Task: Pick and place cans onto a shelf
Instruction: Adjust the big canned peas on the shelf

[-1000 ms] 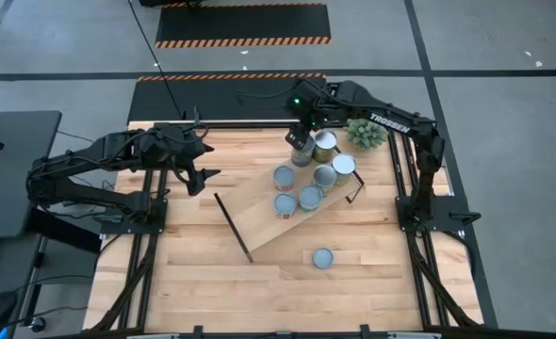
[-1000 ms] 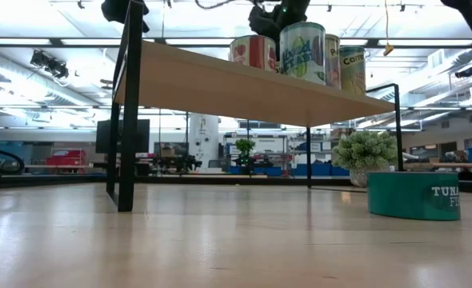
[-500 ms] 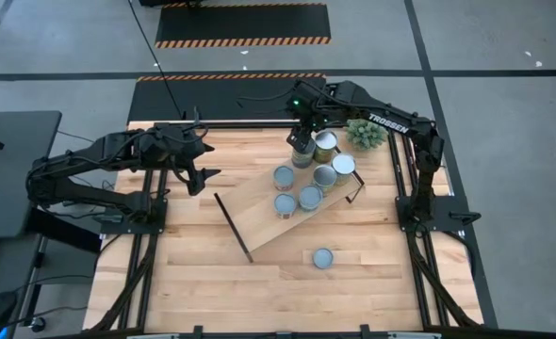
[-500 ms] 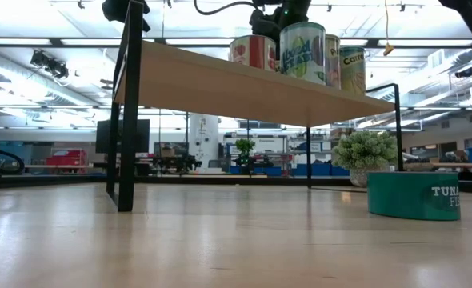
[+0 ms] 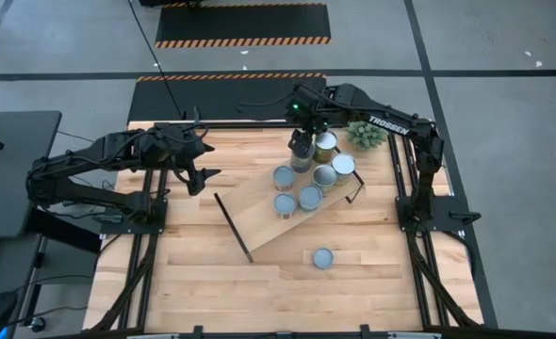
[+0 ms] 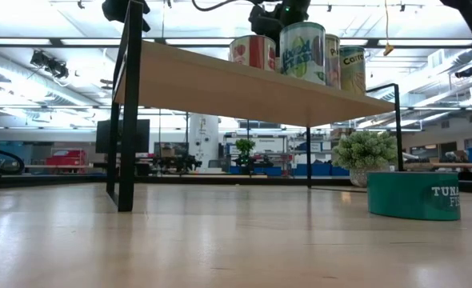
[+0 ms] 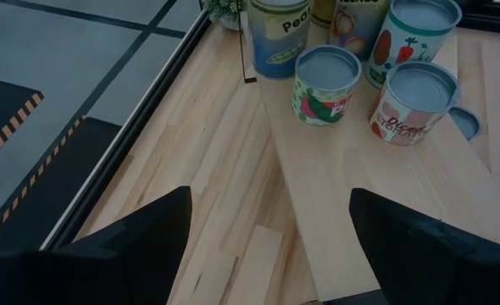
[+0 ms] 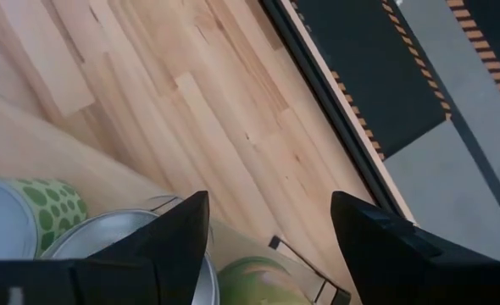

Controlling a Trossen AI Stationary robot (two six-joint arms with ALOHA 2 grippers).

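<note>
High view: I count 8 cans. 7 on shelf point(image 5: 278, 215), 1 loose can point(image 5: 322, 258) on table point(image 5: 193, 273) at 5 o'clock from shelf. Right gripper point(image 5: 302, 148) over can at shelf's 12 o'clock end; left gripper point(image 5: 201, 172) idle at 9 o'clock, fingers apart, empty.
Low view: 4 cans seen on shelf, printed labels; teal tin on table, 3 o'clock.
L wrist view: 7 cans, silver-grey tops.
R wrist view: fingers point(image 8: 178, 233) wide apart, gripping nothing, can tops below.
</note>
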